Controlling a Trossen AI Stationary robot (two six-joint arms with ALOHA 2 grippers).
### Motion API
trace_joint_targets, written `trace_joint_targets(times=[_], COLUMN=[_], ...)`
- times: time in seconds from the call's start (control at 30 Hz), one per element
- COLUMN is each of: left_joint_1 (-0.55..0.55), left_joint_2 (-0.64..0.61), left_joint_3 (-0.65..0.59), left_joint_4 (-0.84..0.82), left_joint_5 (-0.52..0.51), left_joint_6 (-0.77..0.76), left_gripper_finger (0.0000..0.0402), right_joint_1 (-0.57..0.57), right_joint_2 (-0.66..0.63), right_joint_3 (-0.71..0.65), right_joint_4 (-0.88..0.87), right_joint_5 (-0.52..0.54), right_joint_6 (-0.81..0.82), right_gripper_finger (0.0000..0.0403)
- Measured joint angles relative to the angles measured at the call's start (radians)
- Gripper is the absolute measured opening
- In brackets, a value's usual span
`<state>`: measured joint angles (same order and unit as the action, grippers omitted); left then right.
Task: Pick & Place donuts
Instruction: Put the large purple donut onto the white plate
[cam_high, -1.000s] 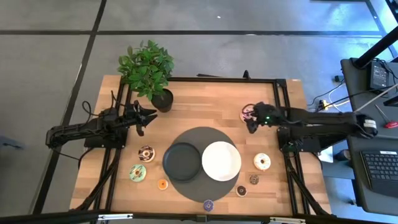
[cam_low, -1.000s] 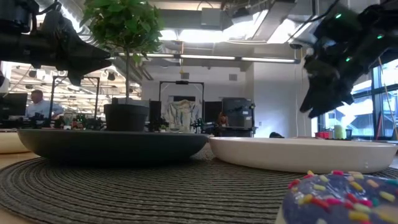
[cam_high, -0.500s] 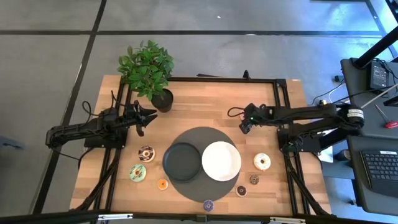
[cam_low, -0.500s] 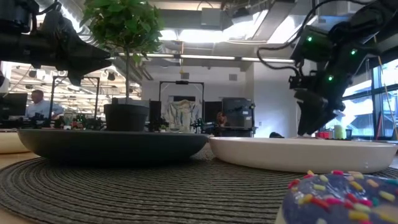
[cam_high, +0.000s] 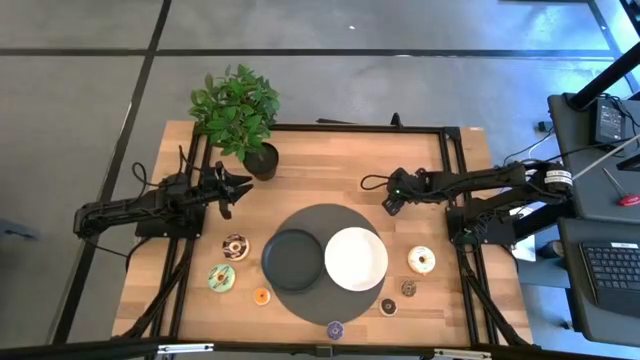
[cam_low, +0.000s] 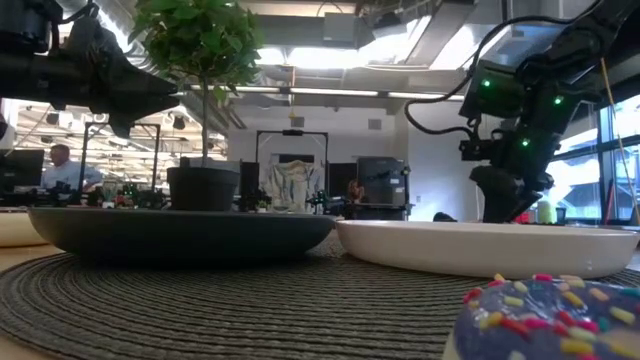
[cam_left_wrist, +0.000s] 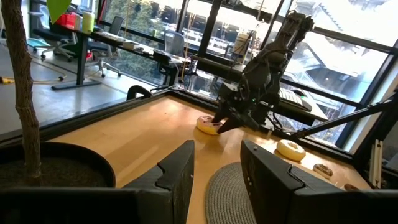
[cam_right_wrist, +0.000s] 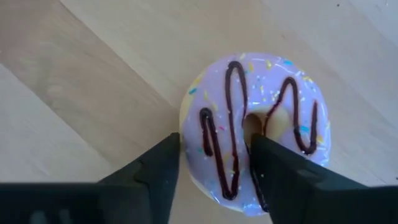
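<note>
Bench (cam_high: 330, 165): your wooden top carries a round dark mat (cam_high: 330, 262) with a dark grey plate (cam_high: 292, 258) and a white plate (cam_high: 356, 258) side by side on it, and a potted plant (cam_high: 238, 115) stands at the far left corner.
Left gripper (cam_high: 238, 186): it hangs idle near the plant pot, fingers parted a little with nothing between them.
Right gripper (cam_high: 392, 198): you're down at the bench just beyond the white plate, right over the pink donut (cam_right_wrist: 252, 130).
Pink donut: it lies flat on bare wood, pale pink icing with dark zigzag drizzle, far side of the white plate.
Fingers (cam_right_wrist: 152, 171): they're spread and straddling one side of the ring, one outside the rim, the other at the hole; I can't tell if they're touching yet.
Step in hand: I read this as the grasp. Pinch that wall of the ring squarely and gently, so the donut isn't pushed sideways.
Next move: lift straight up, then a short carry to a plate.
Other donuts: chocolate (cam_high: 236, 246), green (cam_high: 221, 278) and orange mini (cam_high: 262, 296) on the left, white (cam_high: 421, 261) on the right, purple (cam_high: 335, 328) at the near edge.
</note>
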<state>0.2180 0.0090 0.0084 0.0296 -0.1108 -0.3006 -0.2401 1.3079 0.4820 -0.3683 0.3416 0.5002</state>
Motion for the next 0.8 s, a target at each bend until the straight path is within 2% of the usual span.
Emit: trace_joint_targets(times=[0.2, 0.4, 0.57, 0.8], left_joint_1=[0.000, 0.000, 0.000, 0.000], left_joint_2=[0.000, 0.000, 0.000, 0.000], left_joint_3=[0.000, 0.000, 0.000, 0.000], left_joint_4=[0.000, 0.000, 0.000, 0.000], left_joint_5=[0.000, 0.000, 0.000, 0.000], left_joint_6=[0.000, 0.000, 0.000, 0.000], left_gripper_finger=[0.0127, 0.0127, 0.0127, 0.0127], right_joint_1=[0.000, 0.007, 0.032, 0.192], right_joint_2=[-0.013, -0.014, -0.015, -0.015], right_joint_3=[0.002, 0.068, 0.165, 0.277], right_joint_4=[-0.003, -0.055, -0.113, -0.110], right_joint_5=[-0.002, -0.003, -0.004, -0.106], right_joint_6=[-0.034, -0.066, -0.083, -0.032], right_gripper_finger=[0.0134, 0.0097, 0.0085, 0.0084])
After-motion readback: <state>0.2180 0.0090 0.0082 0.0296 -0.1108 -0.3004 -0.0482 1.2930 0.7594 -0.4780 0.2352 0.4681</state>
